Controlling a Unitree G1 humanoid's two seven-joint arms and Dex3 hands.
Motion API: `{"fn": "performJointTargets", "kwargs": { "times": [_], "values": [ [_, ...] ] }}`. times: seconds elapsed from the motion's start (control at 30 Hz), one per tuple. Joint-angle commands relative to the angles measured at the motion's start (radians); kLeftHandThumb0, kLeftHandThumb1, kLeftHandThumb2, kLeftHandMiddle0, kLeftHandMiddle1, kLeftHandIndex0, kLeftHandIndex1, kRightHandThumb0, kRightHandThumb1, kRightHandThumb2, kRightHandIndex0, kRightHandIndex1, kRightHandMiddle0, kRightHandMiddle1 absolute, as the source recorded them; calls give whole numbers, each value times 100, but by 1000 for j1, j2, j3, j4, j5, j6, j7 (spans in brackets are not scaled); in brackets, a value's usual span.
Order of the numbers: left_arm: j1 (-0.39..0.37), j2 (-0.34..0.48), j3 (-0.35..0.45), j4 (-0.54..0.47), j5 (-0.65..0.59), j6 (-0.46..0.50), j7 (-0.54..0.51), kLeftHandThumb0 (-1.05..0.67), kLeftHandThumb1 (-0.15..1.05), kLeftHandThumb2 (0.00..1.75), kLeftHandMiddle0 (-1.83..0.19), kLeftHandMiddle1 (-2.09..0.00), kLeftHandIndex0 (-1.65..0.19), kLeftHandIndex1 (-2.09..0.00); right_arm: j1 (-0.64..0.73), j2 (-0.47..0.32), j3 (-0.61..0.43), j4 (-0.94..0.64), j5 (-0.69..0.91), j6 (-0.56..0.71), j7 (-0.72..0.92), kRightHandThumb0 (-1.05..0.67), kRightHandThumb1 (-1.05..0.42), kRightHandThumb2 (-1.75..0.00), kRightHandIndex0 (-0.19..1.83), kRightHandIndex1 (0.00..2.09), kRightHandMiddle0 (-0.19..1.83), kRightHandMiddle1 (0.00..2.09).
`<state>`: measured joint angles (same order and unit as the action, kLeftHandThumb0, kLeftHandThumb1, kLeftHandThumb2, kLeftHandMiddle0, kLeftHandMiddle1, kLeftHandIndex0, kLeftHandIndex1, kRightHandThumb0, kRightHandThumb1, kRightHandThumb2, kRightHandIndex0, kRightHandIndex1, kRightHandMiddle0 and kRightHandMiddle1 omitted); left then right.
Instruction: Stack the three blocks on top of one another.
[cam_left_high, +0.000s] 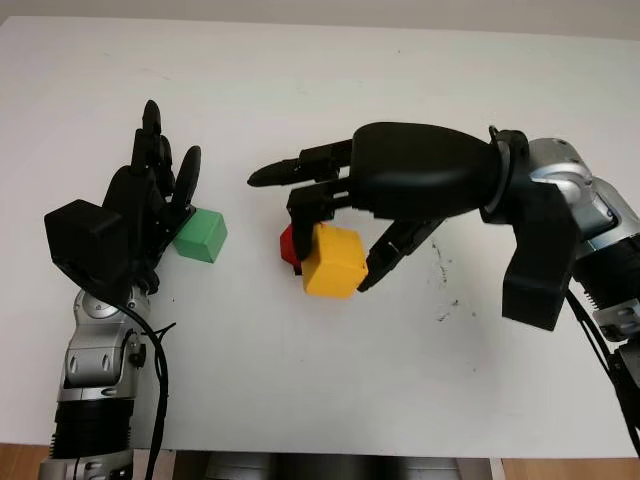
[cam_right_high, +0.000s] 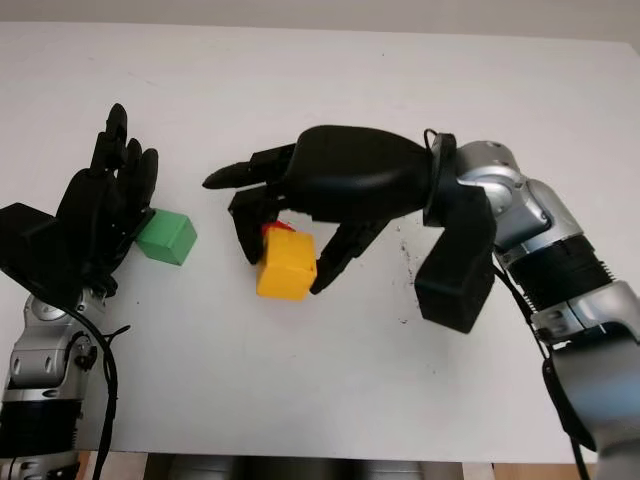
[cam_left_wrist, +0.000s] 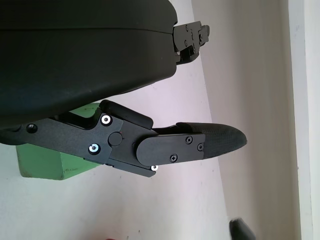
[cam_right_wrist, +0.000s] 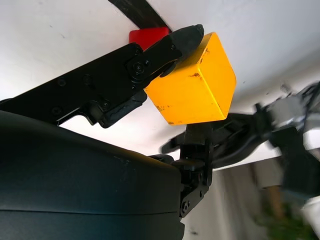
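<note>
Within the curled fingers of the right hand, a yellow block is clamped, one finger pressing its upper edge and another bearing on the opposite side, as the right wrist view shows. Just behind the yellow block, on the side toward the left hand, a red block is partly hidden; the yellow block seems to sit a little above it and offset to one side, though whether the two touch cannot be told. Farther out from the right hand, well apart across the white surface, a green block lies on the surface. The left hand stands directly beside the green block, its fingers uncurled and pointing away from the robot; it is open and grips nothing, with one finger close alongside the block in the left wrist view. A few dark marks speckle the surface on the arm side of the right hand. Judged from this arrangement, the step in hand is the placing of the yellow block on the red one, forming the first tier. The next move appears to call for centring the yellow block squarely over the red block, lowering it until seated, and then releasing the fingers without nudging either block. The green block remains to be added.
</note>
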<state>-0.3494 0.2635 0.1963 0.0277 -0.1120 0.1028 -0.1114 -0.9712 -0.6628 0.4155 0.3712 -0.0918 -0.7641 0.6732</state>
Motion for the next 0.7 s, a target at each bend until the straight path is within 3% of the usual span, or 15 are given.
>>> {"fn": "performJointTargets", "kwargs": {
  "times": [0.0,0.27,0.67],
  "values": [
    [-9,6,-3,-1,4,-2,-2,-71,105,48,19,-2,19,-4,-40,18,-44,-4,-12,56,7,-44,-100,-5,27,5,35,153],
    [-18,-6,-6,-14,3,24,14,-71,105,48,19,-4,18,-4,-105,96,-84,64,-147,188,-23,-40,-97,-5,28,6,42,143],
    [-24,-13,-5,1,3,-2,13,-71,105,48,19,0,19,0,-129,194,-66,105,-294,280,-58,-37,-98,-5,30,6,39,151]
  ]
}}
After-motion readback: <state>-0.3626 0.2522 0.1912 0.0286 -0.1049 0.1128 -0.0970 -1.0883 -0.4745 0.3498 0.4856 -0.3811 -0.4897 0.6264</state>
